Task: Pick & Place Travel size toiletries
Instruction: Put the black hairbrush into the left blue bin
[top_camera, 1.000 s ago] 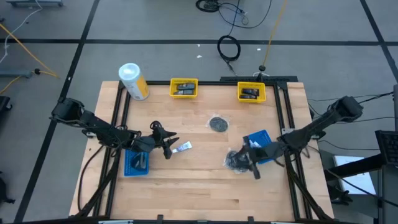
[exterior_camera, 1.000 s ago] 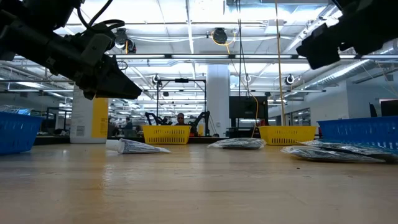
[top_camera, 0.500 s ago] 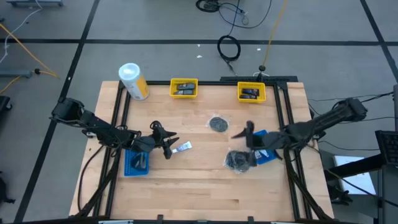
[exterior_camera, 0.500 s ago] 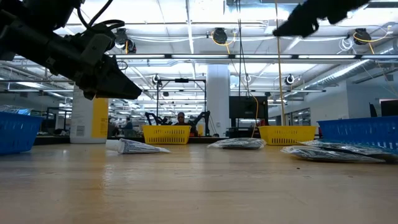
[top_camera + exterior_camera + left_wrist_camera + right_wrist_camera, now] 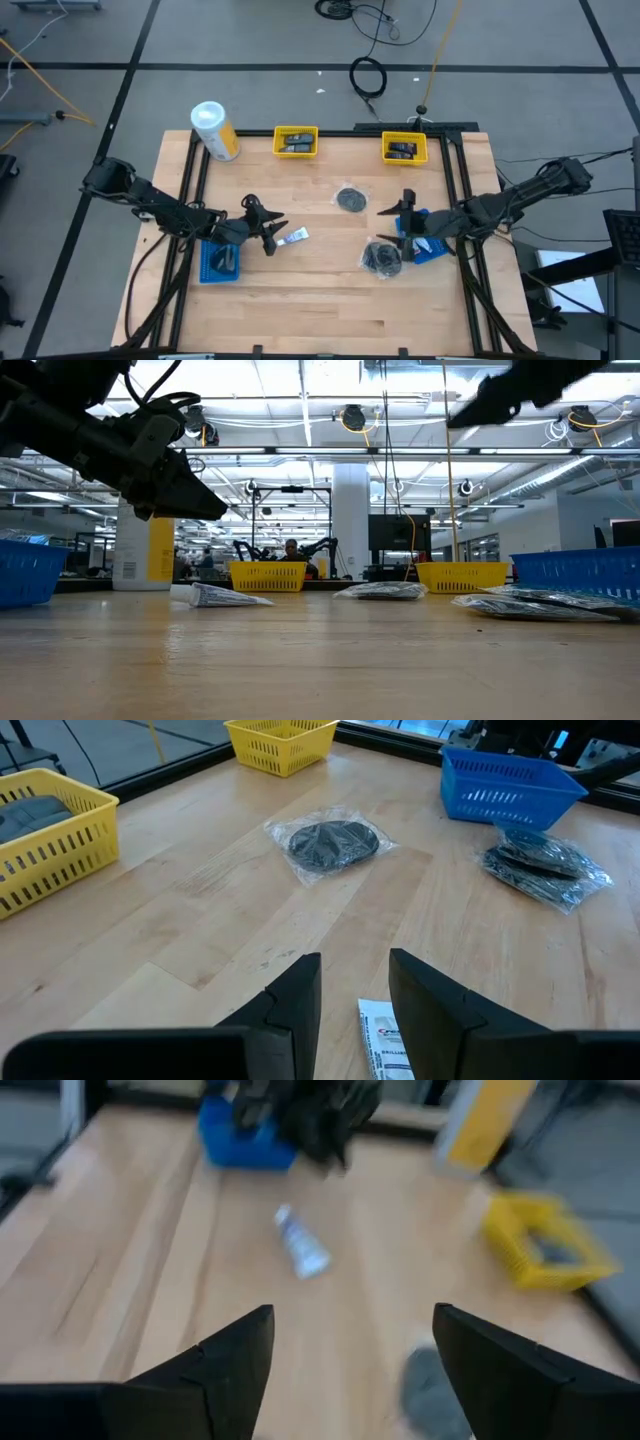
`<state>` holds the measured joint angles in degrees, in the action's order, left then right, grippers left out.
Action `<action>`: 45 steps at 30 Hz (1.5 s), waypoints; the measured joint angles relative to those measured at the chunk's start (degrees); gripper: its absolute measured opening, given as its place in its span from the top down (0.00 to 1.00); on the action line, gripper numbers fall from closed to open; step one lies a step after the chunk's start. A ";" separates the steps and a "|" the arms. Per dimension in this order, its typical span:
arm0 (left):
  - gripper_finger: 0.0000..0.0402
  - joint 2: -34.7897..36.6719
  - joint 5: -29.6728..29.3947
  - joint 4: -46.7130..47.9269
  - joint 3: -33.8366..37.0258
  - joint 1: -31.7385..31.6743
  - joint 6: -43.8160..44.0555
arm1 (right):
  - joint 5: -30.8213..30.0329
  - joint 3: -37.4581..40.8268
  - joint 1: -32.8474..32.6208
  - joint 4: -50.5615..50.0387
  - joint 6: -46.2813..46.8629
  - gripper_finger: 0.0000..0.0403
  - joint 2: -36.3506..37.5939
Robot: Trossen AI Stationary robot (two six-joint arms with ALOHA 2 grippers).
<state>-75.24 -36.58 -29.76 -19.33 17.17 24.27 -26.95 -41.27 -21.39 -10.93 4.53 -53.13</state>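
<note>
A white mini tube (image 5: 294, 237) lies flat on the wood, also in the low view (image 5: 222, 597). My left gripper (image 5: 272, 234) hovers open just above its near end (image 5: 384, 1042), clear of it in the low view (image 5: 205, 508). A round dark disc in clear wrap (image 5: 351, 198) lies at mid-table. A second wrapped dark item (image 5: 381, 258) lies beside the right blue tray (image 5: 428, 244). My right gripper (image 5: 398, 209) is raised high (image 5: 482, 405) over that tray's far corner, open wide (image 5: 350, 1355) and empty.
Two yellow trays (image 5: 296, 141) (image 5: 404, 148) holding dark items stand at the far edge. The white-and-yellow canister (image 5: 215, 130) stands at the far left corner. A left blue tray (image 5: 220, 260) sits under my left arm. Bare wood spans the near half.
My right gripper has risen from beside the wrapped dark item, swung toward the far edge and turned about. It now hangs high above the blue tray. The wrapped item has stayed where it lay. My left arm has kept still.
</note>
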 joint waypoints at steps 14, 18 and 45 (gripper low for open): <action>0.70 -0.01 -0.95 -0.11 -0.02 0.00 0.24 | 7.72 3.53 -0.09 -0.67 2.09 0.35 -6.04; 0.70 0.00 -0.94 -0.11 0.00 0.00 0.24 | 7.72 3.53 -0.09 -0.51 2.24 0.35 -6.02; 0.70 0.00 -1.46 -0.48 -0.02 -0.66 0.04 | 36.39 7.68 16.32 -0.03 9.01 0.40 -22.01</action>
<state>-75.24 -38.04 -30.24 -19.35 16.51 24.32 9.44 -33.59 -5.07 -10.96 13.54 -75.15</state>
